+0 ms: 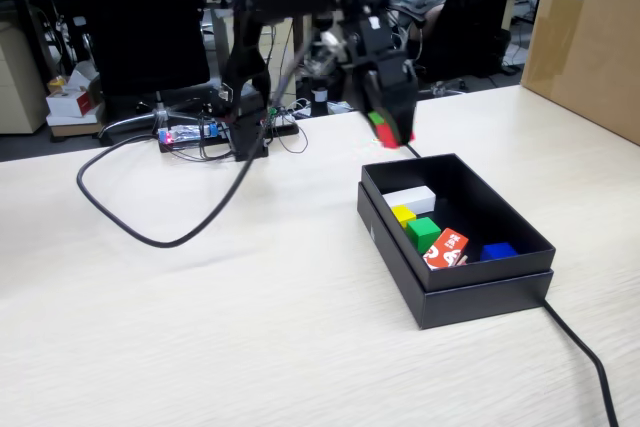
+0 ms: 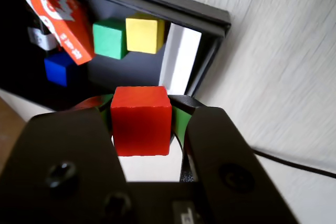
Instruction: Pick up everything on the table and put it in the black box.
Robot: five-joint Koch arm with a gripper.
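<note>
My gripper (image 2: 142, 121) is shut on the red cube (image 2: 140, 120), held in the air just outside the far rim of the black box (image 1: 470, 297). In the fixed view the gripper (image 1: 390, 132) hangs above the table (image 1: 200, 327) by the box's back corner, with the red cube (image 1: 390, 133) showing at its tip. Inside the box lie the green cube (image 1: 423, 232) and the yellow cube (image 1: 403, 214). The wrist view shows the green cube (image 2: 110, 39) and the yellow cube (image 2: 144, 34) side by side on the box floor (image 2: 131, 72).
The box also holds a white block (image 1: 410, 198), a red-orange printed packet (image 1: 446, 248) and a blue cube (image 1: 498, 251). A big brown carton (image 1: 590, 37) stands at the back right. Black cables (image 1: 150, 227) cross the table left of the arm base and right of the box.
</note>
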